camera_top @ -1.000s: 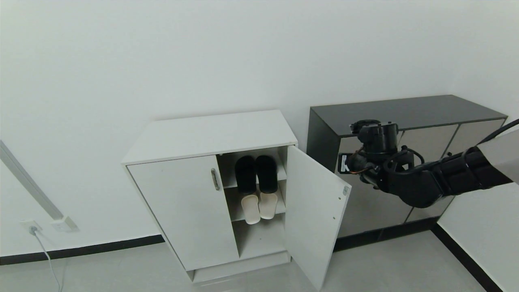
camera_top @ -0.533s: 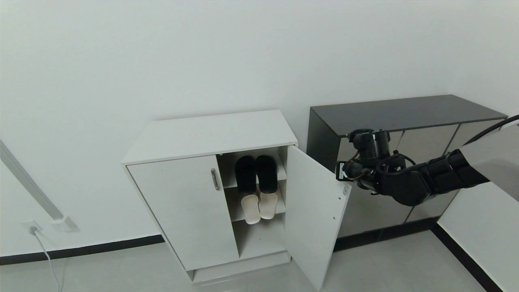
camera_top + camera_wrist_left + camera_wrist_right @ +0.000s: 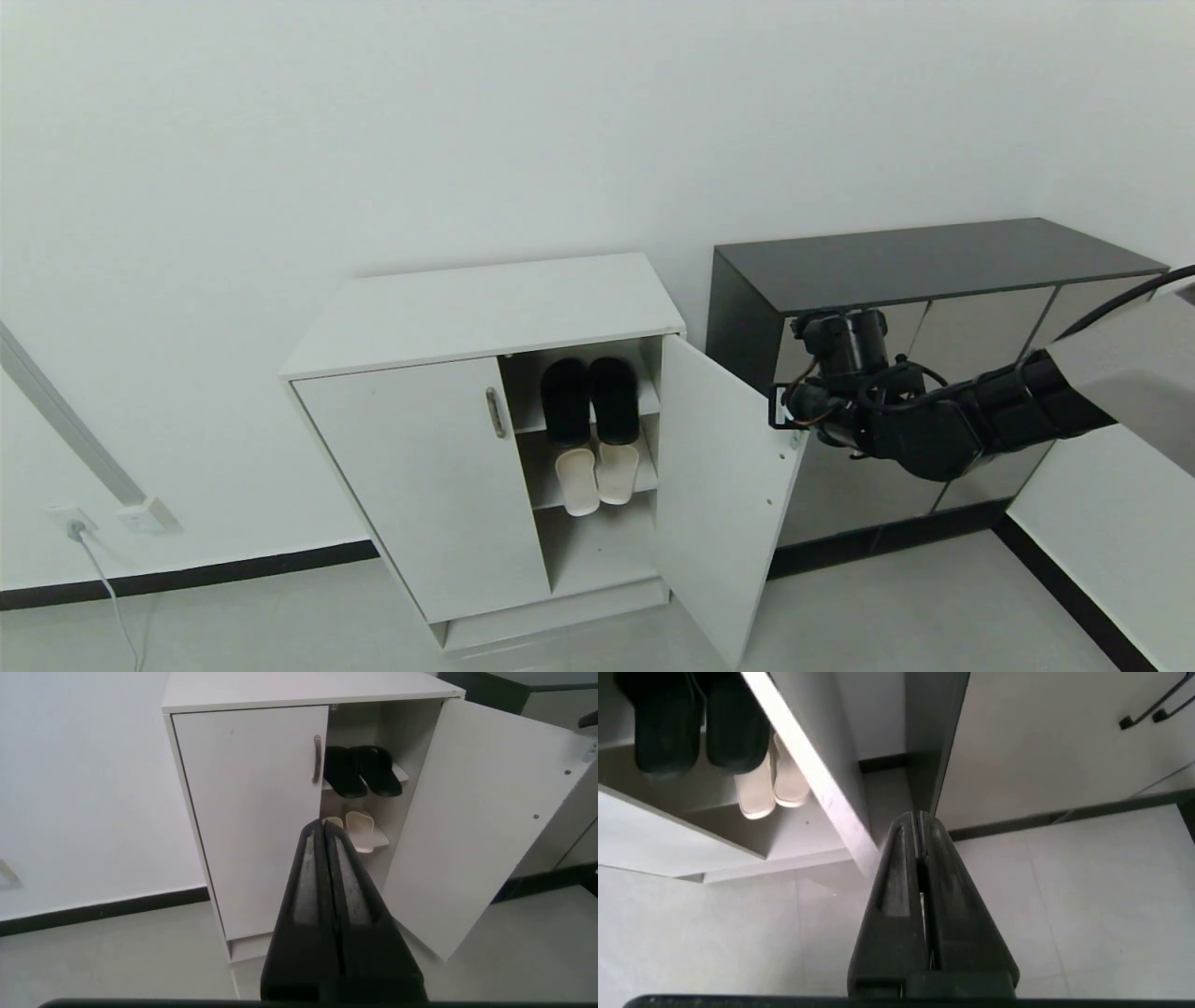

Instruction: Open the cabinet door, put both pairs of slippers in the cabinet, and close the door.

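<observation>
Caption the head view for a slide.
Right pincer at the outer edge of the open cabinet door; black slippers shelved above white slippers inside.

We see a white wall [image 3: 467, 112] above a pale grey floor [image 3: 887, 607], edged by a black skirting strip [image 3: 187, 574]. A dark-topped sideboard [image 3: 934, 252] stands at the right, a wall socket [image 3: 70, 521] low left.

The grey floor [image 3: 887, 607] carries the white cabinet [image 3: 485, 313], with a dark sideboard [image 3: 934, 252] at its 3 o'clock. Inside, the upper shelf [image 3: 650, 403] bears the black slippers [image 3: 590, 401]. At their 6 o'clock, the white slippers [image 3: 597, 476] lie on the middle shelf [image 3: 647, 478].
</observation>
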Motion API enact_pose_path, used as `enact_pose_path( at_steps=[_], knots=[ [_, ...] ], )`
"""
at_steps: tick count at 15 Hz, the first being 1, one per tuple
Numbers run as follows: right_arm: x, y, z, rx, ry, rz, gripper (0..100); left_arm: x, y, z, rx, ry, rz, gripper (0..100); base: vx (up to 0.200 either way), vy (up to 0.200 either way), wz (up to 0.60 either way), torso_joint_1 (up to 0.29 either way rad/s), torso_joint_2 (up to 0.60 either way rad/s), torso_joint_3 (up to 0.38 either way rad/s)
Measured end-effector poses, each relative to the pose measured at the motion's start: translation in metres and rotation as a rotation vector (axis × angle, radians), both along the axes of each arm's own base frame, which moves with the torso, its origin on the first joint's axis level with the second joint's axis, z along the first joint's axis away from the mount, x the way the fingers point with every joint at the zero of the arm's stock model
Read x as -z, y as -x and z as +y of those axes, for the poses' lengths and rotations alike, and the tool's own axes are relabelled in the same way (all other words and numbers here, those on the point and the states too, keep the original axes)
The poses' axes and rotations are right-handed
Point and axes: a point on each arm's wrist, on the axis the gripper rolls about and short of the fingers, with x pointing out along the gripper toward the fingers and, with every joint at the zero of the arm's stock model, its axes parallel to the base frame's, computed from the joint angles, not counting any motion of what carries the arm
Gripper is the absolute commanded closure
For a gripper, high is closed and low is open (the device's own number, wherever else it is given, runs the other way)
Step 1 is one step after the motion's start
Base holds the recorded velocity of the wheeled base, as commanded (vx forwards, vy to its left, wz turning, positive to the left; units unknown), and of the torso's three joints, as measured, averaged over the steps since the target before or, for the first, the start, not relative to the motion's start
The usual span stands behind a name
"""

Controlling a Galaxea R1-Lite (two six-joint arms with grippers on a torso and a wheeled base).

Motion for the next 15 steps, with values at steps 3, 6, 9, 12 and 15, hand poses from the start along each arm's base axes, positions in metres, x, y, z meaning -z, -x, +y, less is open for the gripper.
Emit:
enact_pose_path(
  at_steps=[3,6,9,12,15],
  knots=[
    [0.004,0.005,0.005,-0.016,0.013,0.027,100,0.0,0.0,0.0,0.0,0.0,0.0,100,0.0,0.0,0.0,0.0,0.0,0.0],
    [0.007,0.01,0.012,-0.035,0.016,0.04,100,0.0,0.0,0.0,-0.001,0.0,0.0,100,0.0,0.0,0.0,0.0,0.0,0.0],
    [0.007,0.031,0.032,-0.095,0.011,0.052,100,0.0,0.0,0.0,0.001,0.0,0.0,100,0.0,0.0,0.0,0.0,0.0,0.0],
    [0.006,0.06,0.058,-0.179,-0.006,0.069,100,0.0,0.0,0.0,0.001,0.0,0.0,100,0.0,0.0,0.0,0.0,0.0,0.0],
    [0.005,0.085,0.078,-0.248,-0.033,0.08,100,0.0,0.0,0.0,0.001,0.0,0.0,100,0.0,0.0,0.0,0.0,0.0,0.0]
  ],
)
